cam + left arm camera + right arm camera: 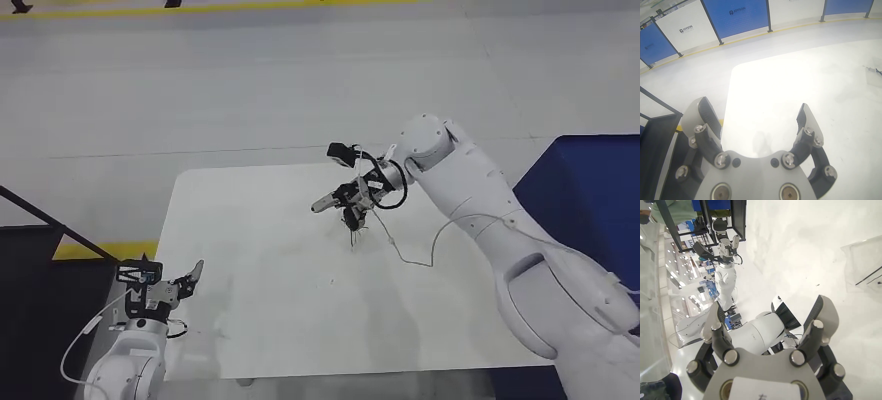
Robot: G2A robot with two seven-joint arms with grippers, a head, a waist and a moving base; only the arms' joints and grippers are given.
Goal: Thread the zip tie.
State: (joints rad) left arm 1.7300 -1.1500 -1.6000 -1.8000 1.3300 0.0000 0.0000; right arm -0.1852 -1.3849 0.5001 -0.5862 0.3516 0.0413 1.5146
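This looks like a large industrial test hall or robotics lab rather than a home or office. A wide, pale, glossy floor (pixel 300 80) is marked off by a yellow line (pixel 745 37) and fenced with blue and white partition panels (pixel 738 19) on black posts (pixel 710 20). A plain white table (pixel 260 300) stands alone as a work station, and rows of small ceiling lights (pixel 675 261) stretch away overhead.
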